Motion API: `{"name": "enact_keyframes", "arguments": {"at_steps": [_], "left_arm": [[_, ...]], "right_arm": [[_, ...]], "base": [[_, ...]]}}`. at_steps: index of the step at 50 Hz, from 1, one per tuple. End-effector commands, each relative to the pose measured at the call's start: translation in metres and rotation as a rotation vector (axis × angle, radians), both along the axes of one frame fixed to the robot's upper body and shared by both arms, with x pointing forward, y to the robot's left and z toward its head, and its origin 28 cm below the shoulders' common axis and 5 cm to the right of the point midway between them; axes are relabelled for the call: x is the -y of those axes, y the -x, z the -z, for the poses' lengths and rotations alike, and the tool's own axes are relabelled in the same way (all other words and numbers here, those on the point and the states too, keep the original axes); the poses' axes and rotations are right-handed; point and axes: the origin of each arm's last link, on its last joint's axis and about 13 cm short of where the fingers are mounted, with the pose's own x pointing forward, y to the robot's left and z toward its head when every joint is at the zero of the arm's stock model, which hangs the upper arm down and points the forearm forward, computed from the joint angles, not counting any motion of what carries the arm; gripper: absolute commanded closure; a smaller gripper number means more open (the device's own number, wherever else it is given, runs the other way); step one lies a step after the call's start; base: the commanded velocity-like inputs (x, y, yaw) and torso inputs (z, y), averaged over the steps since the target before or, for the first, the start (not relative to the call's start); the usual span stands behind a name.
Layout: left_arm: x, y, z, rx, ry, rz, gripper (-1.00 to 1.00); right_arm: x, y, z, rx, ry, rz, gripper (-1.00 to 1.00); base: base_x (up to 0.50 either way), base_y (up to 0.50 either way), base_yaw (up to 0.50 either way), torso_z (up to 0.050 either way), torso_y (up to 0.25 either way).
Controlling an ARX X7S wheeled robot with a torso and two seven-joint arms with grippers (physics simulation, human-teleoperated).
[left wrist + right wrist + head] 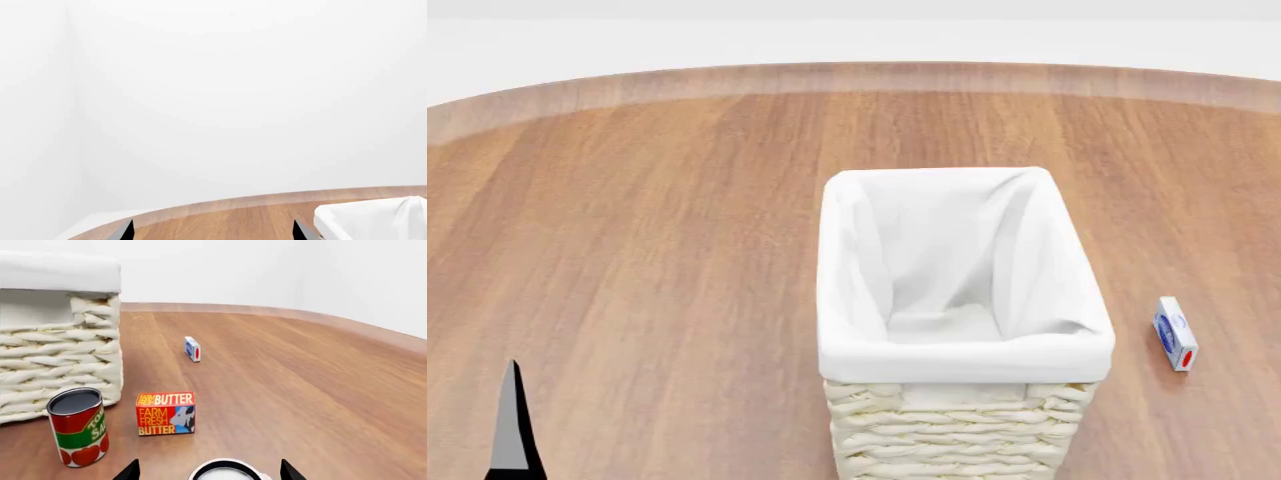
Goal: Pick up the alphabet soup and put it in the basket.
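The basket (961, 350), cream wicker with a white cloth lining, stands in the middle of the table in the head view. Its wicker wall also shows in the right wrist view (60, 365). Only a round dark lid with a pale rim shows of the alphabet soup (225, 473), at the edge of the right wrist view; its label is hidden. My right gripper (209, 473) is open, with its tips wide apart on either side of that lid and not touching it. My left gripper (213, 231) is open and empty above the table, beside the basket's cloth (373, 220).
A red-and-green tomato can (79, 426) stands next to the basket. A butter box (165, 413) sits beside it. A small blue-and-white box (192, 348) lies farther off, also in the head view (1176, 333). The wooden table's curved far edge (854, 78) meets a white wall.
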Motion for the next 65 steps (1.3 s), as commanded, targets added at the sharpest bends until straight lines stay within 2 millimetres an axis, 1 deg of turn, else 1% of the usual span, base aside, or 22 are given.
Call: {"name": "enact_keyframes", "arguments": {"at_steps": [1, 20, 21, 22, 24, 36, 38, 39, 40, 41, 44, 45, 49, 50, 51, 54, 56, 57, 59, 61, 62, 65], "left_arm": [[0.000, 0.000, 0.001, -0.001, 0.000, 0.001, -1.00], [0.000, 0.000, 0.002, -0.003, 0.000, 0.000, -1.00], [0.000, 0.000, 0.002, -0.003, 0.000, 0.001, -1.00], [0.000, 0.000, 0.002, -0.003, 0.001, 0.001, -1.00], [0.000, 0.000, 0.002, -0.003, 0.000, 0.001, -1.00], [0.000, 0.000, 0.002, -0.004, 0.002, 0.000, -1.00], [0.000, 0.000, 0.002, -0.004, 0.002, 0.001, -1.00], [0.000, 0.000, 0.002, -0.004, 0.001, 0.000, -1.00], [0.000, 0.000, 0.002, -0.004, 0.002, 0.001, -1.00], [0.000, 0.000, 0.002, -0.004, 0.002, 0.001, -1.00], [0.000, -0.001, 0.002, -0.005, 0.003, 0.001, -1.00], [0.000, -0.001, 0.002, -0.005, 0.002, 0.001, -1.00], [0.000, -0.001, 0.002, -0.005, 0.002, 0.001, -1.00], [0.000, -0.001, 0.002, -0.005, 0.002, 0.001, -1.00], [0.000, -0.001, 0.002, -0.005, 0.003, 0.001, -1.00], [0.000, -0.001, 0.002, -0.005, 0.003, 0.001, -1.00], [0.000, -0.001, 0.002, -0.005, 0.002, 0.001, -1.00], [0.000, -0.001, 0.002, -0.005, 0.004, 0.001, -1.00], [0.000, -0.001, 0.002, -0.004, 0.004, 0.000, -1.00], [0.000, -0.001, 0.002, -0.005, 0.003, 0.000, -1.00], [0.000, -0.001, 0.003, -0.006, 0.003, 0.001, -1.00], [0.000, -0.001, 0.003, -0.007, 0.002, 0.003, -1.00]], "right_arm": [[0.003, -0.002, 0.005, -0.008, 0.000, 0.026, -1.00], [0.004, -0.004, 0.017, -0.030, -0.015, 0.053, -1.00], [0.004, -0.004, 0.010, -0.033, -0.016, 0.053, -1.00], [0.004, -0.004, 0.019, -0.036, -0.020, 0.053, -1.00], [0.004, -0.005, 0.022, -0.041, -0.023, 0.054, -1.00], [0.005, -0.004, 0.031, -0.071, -0.039, 0.066, -1.00], [0.005, -0.004, 0.022, -0.072, -0.049, 0.065, -1.00], [0.005, -0.004, 0.028, -0.073, -0.048, 0.066, -1.00], [0.005, -0.004, 0.028, -0.073, -0.055, 0.068, -1.00], [0.005, -0.004, 0.032, -0.074, -0.055, 0.068, -1.00], [0.004, -0.006, 0.033, -0.073, -0.054, 0.067, -1.00], [0.003, -0.006, 0.033, -0.068, -0.058, 0.059, 1.00], [0.004, -0.006, 0.032, -0.065, -0.058, 0.060, 1.00], [0.004, -0.006, 0.023, -0.065, -0.060, 0.060, 1.00], [0.004, -0.006, 0.029, -0.065, -0.060, 0.061, 1.00], [0.003, -0.008, 0.030, -0.058, -0.064, 0.058, 1.00], [0.002, -0.010, 0.026, -0.047, -0.065, 0.055, 1.00], [0.002, -0.011, 0.018, -0.044, -0.064, 0.055, 1.00], [0.000, -0.015, 0.009, -0.026, -0.061, 0.045, 1.00], [0.000, -0.018, 0.009, -0.009, -0.053, 0.039, 1.00], [-0.001, -0.022, -0.002, 0.025, -0.055, 0.027, 1.00], [-0.002, -0.029, -0.021, 0.074, -0.045, 0.011, 1.00]], "base": [[0.00, 0.00, 0.00, 0.000, 0.000], [0.00, 0.00, 0.00, 0.000, 0.000], [0.00, 0.00, 0.00, 0.000, 0.000], [0.00, 0.00, 0.00, 0.000, 0.000], [0.00, 0.00, 0.00, 0.000, 0.000], [0.00, 0.00, 0.00, 0.000, 0.000], [0.00, 0.00, 0.00, 0.000, 0.000], [0.00, 0.00, 0.00, 0.000, 0.000], [0.00, 0.00, 0.00, 0.000, 0.000], [0.00, 0.00, 0.00, 0.000, 0.000], [0.00, 0.00, 0.00, 0.000, 0.000], [0.00, 0.00, 0.00, 0.000, 0.000], [0.00, 0.00, 0.00, 0.000, 0.000], [0.00, 0.00, 0.00, 0.000, 0.000], [0.00, 0.00, 0.00, 0.000, 0.000], [0.00, 0.00, 0.00, 0.000, 0.000], [0.01, 0.00, 0.00, 0.000, 0.000], [0.00, 0.00, 0.00, 0.000, 0.000], [0.00, 0.00, 0.00, 0.000, 0.000], [0.00, 0.00, 0.00, 0.000, 0.000], [0.00, 0.00, 0.00, 0.000, 0.000], [0.00, 0.00, 0.00, 0.000, 0.003]]}}
